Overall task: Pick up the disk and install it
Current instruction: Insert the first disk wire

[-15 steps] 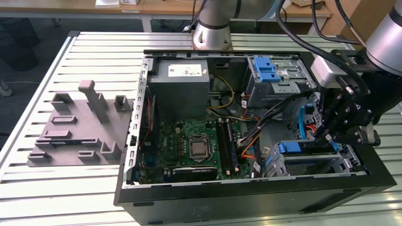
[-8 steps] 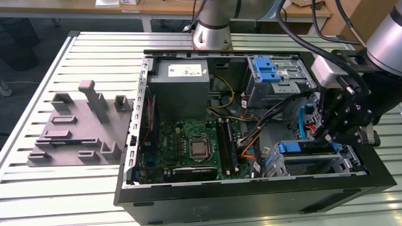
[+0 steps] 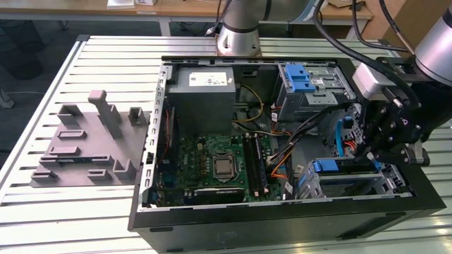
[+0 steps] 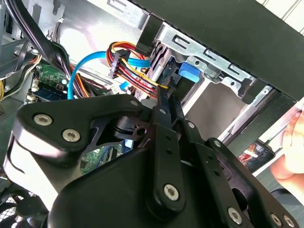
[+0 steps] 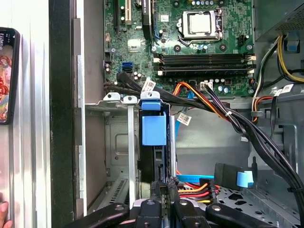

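the open computer case (image 3: pixel 282 217) lies on the slatted surface (image 3: pixel 106 211), and the end effector (image 3: pixel 369 154) reaches down into the case's corner at the exterior view's right, just above a silver drive cage (image 3: pixel 385 185). the disk (image 3: pixel 339 168) stands on edge in that cage, its blue carrier bracket showing at the top. the first wrist view looks straight down the slot: the disk (image 5: pixel 154 142) sits between the cage's metal rails, its blue tab toward the motherboard (image 5: pixel 190 42), and the end effector (image 5: pixel 164 187) has its fingers drawn close together, touching the disk's near edge; whether they actually pinch it cannot be told. the second wrist view adds the red, yellow and blue cables (image 4: pixel 128 66) just beside the fingertips, and a person's hand (image 4: pixel 289 156) outside the case wall. a grey fixture tray (image 3: pixel 84 143) sits on the surface, well apart.
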You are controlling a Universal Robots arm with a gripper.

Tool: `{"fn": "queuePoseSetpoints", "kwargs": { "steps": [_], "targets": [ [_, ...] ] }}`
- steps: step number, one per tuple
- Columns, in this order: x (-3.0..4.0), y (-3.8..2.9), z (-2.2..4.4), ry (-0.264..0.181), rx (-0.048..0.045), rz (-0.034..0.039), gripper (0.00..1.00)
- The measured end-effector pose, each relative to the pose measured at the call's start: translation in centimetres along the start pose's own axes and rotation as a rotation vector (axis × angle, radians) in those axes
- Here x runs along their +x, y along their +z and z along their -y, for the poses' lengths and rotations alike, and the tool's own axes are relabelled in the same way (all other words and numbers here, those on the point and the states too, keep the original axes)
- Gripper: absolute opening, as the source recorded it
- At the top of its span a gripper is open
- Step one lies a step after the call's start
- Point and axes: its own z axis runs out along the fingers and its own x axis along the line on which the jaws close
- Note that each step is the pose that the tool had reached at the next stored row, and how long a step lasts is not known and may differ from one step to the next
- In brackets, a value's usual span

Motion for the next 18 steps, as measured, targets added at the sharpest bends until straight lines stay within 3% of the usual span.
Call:
{"fn": "queuePoseSetpoints", "kwargs": {
  "steps": [18],
  "targets": [
    [-0.08,0.05,0.01,0.000,-0.0019,0.0000,0.17]
  ]
}}
